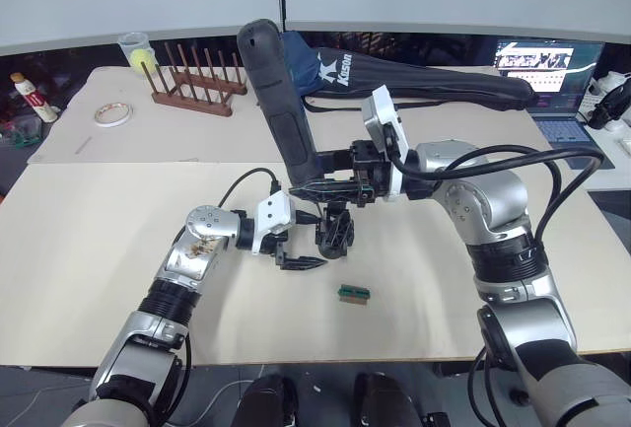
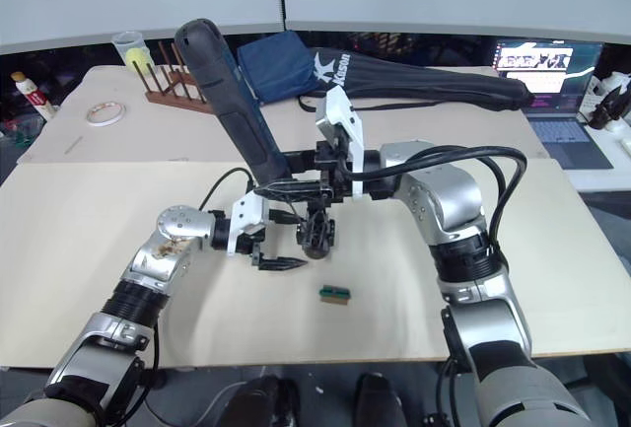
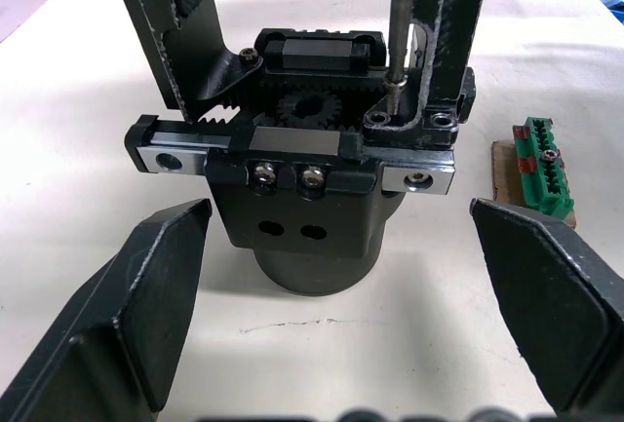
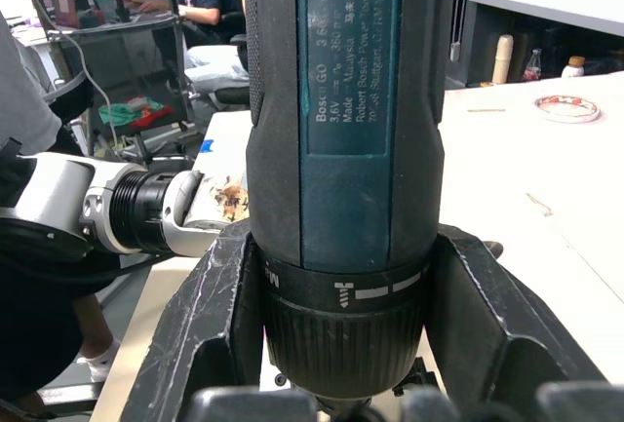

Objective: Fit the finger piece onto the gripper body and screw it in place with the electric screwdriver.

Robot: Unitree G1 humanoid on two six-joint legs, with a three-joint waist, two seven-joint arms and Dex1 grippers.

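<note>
Near the worktop's point(image 1: 89, 249) middle stands the gripper body point(image 1: 335, 232). Right gripper point(image 1: 340, 190), clenched around the electric screwdriver point(image 1: 281, 102), holds it tilted above. Left wrist view: bit tip on a screw in the finger piece point(image 3: 429, 71); left gripper point(image 3: 356, 305) spread, empty. Green block point(image 1: 354, 294) lies toward the near edge.
</note>
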